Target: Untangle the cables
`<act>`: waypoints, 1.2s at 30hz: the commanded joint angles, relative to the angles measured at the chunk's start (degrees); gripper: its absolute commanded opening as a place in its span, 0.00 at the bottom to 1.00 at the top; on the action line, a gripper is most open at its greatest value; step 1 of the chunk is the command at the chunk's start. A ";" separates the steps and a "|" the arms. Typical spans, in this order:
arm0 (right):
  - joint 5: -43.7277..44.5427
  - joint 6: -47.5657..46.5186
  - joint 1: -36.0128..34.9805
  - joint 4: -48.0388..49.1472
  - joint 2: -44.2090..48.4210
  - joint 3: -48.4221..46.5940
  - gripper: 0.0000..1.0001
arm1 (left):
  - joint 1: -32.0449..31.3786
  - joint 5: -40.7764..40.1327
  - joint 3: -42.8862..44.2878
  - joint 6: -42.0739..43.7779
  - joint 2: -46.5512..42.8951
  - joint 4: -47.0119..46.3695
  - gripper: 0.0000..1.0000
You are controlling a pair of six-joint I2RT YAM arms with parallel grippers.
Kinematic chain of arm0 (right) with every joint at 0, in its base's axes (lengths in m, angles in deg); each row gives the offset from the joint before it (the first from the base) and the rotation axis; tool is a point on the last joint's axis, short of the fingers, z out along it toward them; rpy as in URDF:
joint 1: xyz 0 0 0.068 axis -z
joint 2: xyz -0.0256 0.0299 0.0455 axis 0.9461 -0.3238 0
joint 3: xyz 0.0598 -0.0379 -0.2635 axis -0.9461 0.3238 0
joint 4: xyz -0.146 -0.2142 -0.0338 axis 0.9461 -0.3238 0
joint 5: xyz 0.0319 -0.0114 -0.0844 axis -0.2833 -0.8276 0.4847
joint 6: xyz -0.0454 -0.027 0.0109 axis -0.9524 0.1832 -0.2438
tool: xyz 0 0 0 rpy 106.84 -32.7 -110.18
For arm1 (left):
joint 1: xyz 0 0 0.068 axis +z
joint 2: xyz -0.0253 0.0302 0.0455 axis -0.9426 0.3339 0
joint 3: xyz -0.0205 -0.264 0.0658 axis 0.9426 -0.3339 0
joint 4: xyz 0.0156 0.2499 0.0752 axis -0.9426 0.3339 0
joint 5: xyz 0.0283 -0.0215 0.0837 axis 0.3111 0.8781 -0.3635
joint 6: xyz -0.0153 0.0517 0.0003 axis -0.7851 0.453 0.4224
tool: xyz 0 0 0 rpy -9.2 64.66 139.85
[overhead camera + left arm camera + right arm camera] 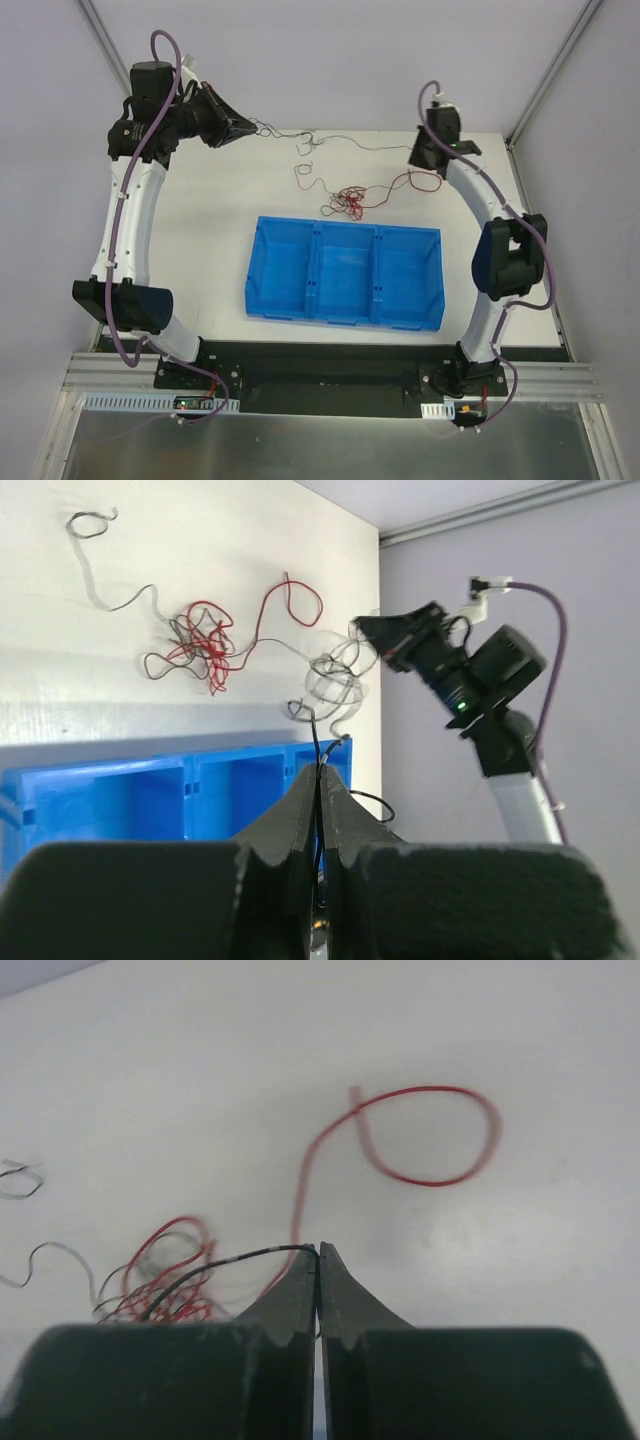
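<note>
A tangle of thin red and black cables (349, 200) lies on the white table behind the blue tray (345, 300). A red cable loop (423, 182) trails to its right. My left gripper (243, 130) is raised at the far left and shut on a black cable (290, 134), which runs right across the table towards my right gripper (415, 157). In the left wrist view the closed fingertips (320, 770) pinch the black cable (314, 735). My right gripper (318, 1250) is shut on a black cable (230, 1260) that leads into the tangle (165, 1280), beside the red loop (430, 1135).
The blue three-compartment tray (150, 780) stands between the arms, in front of the cables. A loose grey-black cable end (305, 175) curls left of the tangle. Walls close the table at the back and sides.
</note>
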 commanded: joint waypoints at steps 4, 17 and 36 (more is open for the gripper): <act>9.37 3.31 12.07 -13.81 -0.81 -11.14 0.00 | 0.36 -5.80 2.08 5.90 -3.63 4.76 0.00; 12.27 1.64 23.33 -22.69 -10.03 -28.53 0.00 | 0.27 -17.75 1.11 12.05 -9.52 9.07 0.00; -10.66 -1.26 16.22 -42.02 -15.41 -35.24 0.73 | 0.45 0.60 -3.55 2.04 -6.46 4.07 0.00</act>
